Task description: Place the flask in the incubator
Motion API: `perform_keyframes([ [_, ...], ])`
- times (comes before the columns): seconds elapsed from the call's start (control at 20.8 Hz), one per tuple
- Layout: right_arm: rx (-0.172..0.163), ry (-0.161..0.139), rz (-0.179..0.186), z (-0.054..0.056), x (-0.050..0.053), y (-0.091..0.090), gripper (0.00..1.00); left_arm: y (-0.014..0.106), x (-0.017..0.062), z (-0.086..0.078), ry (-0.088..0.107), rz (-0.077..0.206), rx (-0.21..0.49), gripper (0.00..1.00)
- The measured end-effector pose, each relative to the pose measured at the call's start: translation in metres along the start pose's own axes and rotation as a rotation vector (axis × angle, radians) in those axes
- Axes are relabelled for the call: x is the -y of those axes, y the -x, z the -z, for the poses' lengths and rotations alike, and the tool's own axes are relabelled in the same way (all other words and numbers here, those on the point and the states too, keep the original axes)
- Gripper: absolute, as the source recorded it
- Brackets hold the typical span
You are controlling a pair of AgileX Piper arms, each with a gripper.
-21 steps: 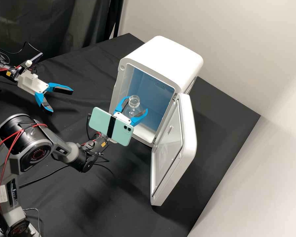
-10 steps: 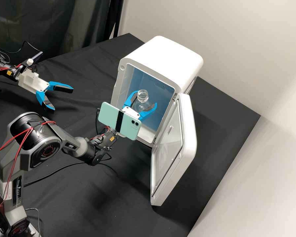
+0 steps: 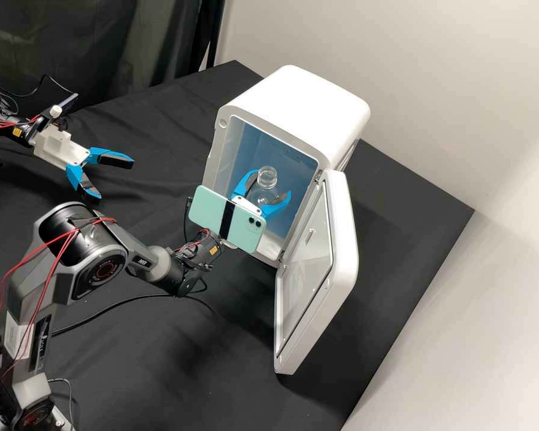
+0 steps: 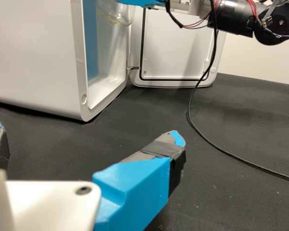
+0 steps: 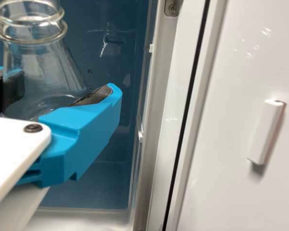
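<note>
flask (image 3: 265, 179) inside incubator (image 3: 305, 108), door (image 3: 341, 239) at its right

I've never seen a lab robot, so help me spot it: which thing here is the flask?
Find the white box-shaped incubator standing on the black bench, with its door swung open. Inside its blue chamber, the flask is the cone with a narrow ringed neck, held between the right gripper's blue fingers. Its neighbours are opaque white or blue, while it is clear glass.
</note>
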Motion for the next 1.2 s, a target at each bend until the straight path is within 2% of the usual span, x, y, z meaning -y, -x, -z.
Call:
perform_keyframes([
  [0.24, -0.001, 0.011, 0.006, 0.001, 0.000, -0.016, 0.00, 0.001, -0.0021, -0.001, -0.005, -0.012, 0.004, 1.00],
  [0.39, 0.015, 0.013, 0.020, -0.002, 0.002, -0.024, 0.00, 0.001, -0.0018, -0.002, -0.009, -0.008, 0.013, 1.00],
  [0.48, 0.018, 0.014, 0.025, 0.001, 0.002, -0.029, 0.00, 0.001, -0.0010, -0.003, -0.016, 0.000, 0.027, 1.00],
  [0.72, -0.004, 0.014, 0.026, 0.007, 0.004, -0.045, 0.00, 0.001, -0.0011, -0.003, -0.016, 0.000, 0.026, 1.00],
  [1.01, 0.018, 0.010, 0.040, 0.010, 0.006, -0.064, 0.00, 0.001, -0.0014, -0.002, -0.015, -0.002, 0.021, 1.00],
  [1.2, 0.024, 0.001, 0.055, 0.012, 0.013, -0.075, 0.00, 0.001, -0.0014, -0.002, -0.015, -0.002, 0.021, 1.00],
])
